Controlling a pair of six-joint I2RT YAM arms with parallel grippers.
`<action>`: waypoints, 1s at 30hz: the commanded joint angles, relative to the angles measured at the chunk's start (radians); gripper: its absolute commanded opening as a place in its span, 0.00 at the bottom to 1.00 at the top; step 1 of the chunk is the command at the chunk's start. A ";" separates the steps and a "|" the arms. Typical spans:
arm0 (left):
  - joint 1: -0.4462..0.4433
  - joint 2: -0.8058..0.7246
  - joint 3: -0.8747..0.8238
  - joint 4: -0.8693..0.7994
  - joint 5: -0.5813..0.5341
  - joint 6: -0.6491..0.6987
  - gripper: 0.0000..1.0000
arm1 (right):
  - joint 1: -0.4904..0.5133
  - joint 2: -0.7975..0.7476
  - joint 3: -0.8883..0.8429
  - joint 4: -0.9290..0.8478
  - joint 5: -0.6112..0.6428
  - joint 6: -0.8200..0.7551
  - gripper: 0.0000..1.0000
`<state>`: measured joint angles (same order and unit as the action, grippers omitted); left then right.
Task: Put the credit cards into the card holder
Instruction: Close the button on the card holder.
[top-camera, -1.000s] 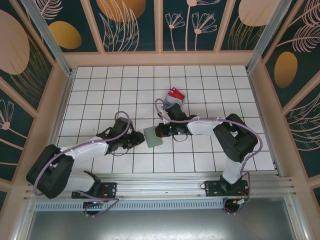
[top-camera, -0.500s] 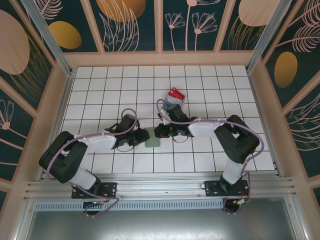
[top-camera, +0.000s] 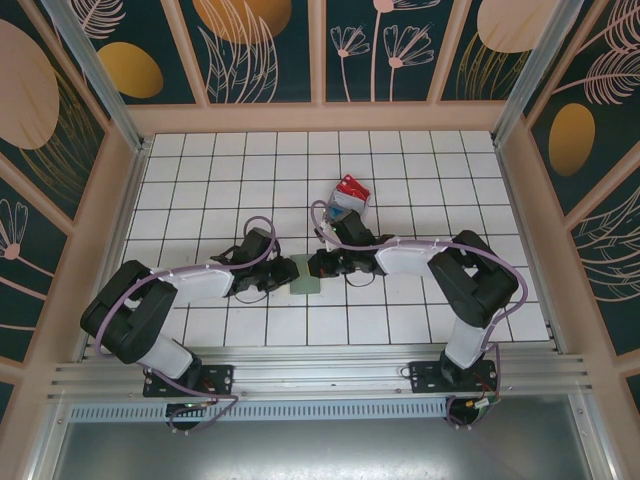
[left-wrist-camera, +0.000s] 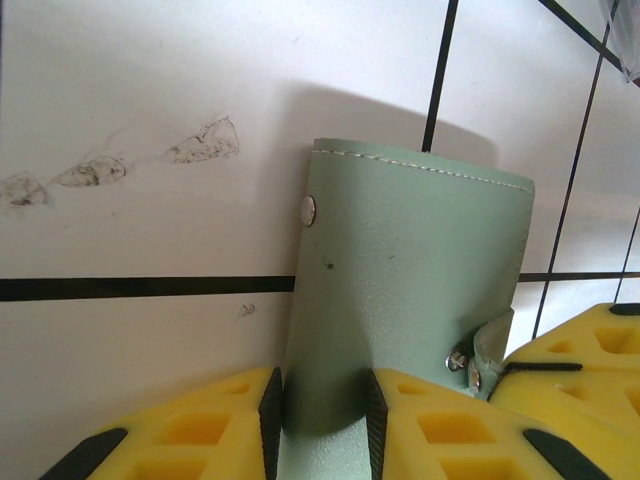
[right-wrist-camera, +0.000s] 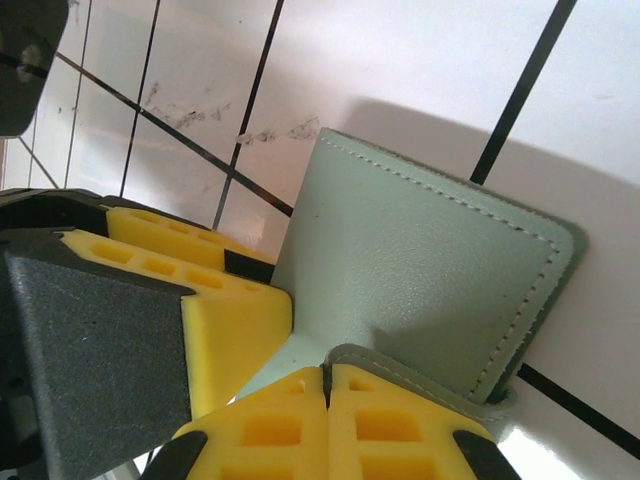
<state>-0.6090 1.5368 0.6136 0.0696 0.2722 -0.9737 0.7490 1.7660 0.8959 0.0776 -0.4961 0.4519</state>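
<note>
Left gripper (left-wrist-camera: 320, 405) has just swung in from the side and narrowed down on the near part of the wallet (left-wrist-camera: 410, 290). Its pads look snug against it on both sides, while the right gripper (right-wrist-camera: 326, 372) is pinched fully shut on the opposite flap. The wallet sits mid-way on the tiles (top-camera: 200, 170) between the two arms, so I reckon I've finally got both ends to pull it open; the cards (top-camera: 350, 188) are still back behind the right arm, none loaded yet.

Tiled table (top-camera: 200, 170): card holder (top-camera: 306, 276), credit cards (top-camera: 352, 187)
</note>
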 joint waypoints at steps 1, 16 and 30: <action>-0.003 0.005 0.018 -0.008 -0.014 0.017 0.31 | 0.012 0.014 0.016 -0.025 0.043 -0.022 0.03; -0.003 0.000 0.012 -0.005 -0.018 0.018 0.30 | 0.035 0.056 0.062 -0.076 0.068 -0.051 0.03; -0.004 0.013 0.011 0.002 -0.028 0.020 0.30 | 0.089 0.137 0.099 -0.196 0.207 -0.083 0.02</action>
<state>-0.6079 1.5368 0.6140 0.0643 0.2424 -0.9733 0.8181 1.8431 1.0252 -0.0360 -0.3485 0.3904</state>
